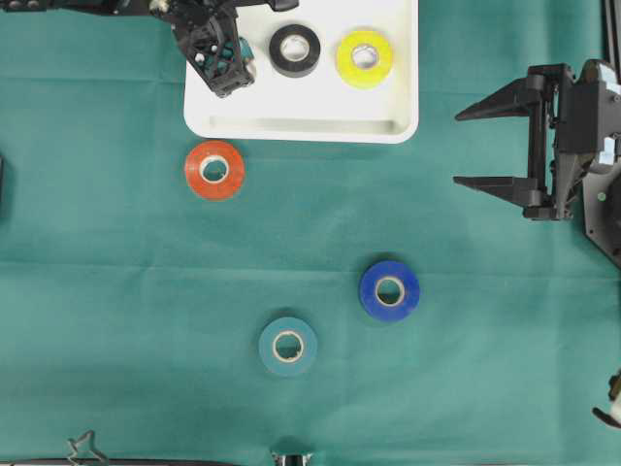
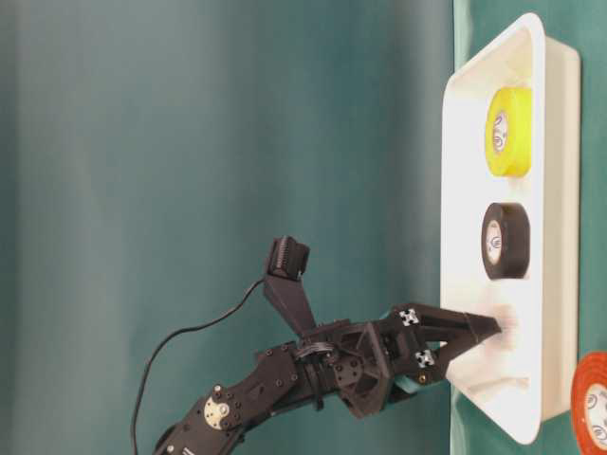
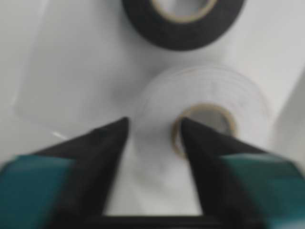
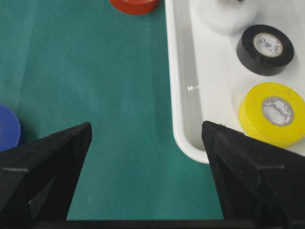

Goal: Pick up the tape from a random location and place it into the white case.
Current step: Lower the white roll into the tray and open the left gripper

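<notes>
White tape roll (image 3: 200, 119): lying flat inside the white case (image 1: 301, 126), near its left end, just beside the black roll (image 1: 294, 49); yellow roll (image 1: 364, 57) further right. Left pincer (image 3: 155, 138): low over the white roll, tips parted, one finger (image 3: 200, 143) across the cardboard core, the other outside the rim, straddling one wall of the ring (contact not discernible through blur). Right pincer (image 1: 495, 146): spread wide, holding nothing, well clear of the case. Handling, as judged: light, stiff ring, smooth sides likely slippery; best gripped across one wall, core to rim. Remaining on the green tabletop (image 1: 116, 291): orange (image 1: 213, 170), blue (image 1: 389, 289), teal (image 1: 287, 346) rolls.
</notes>
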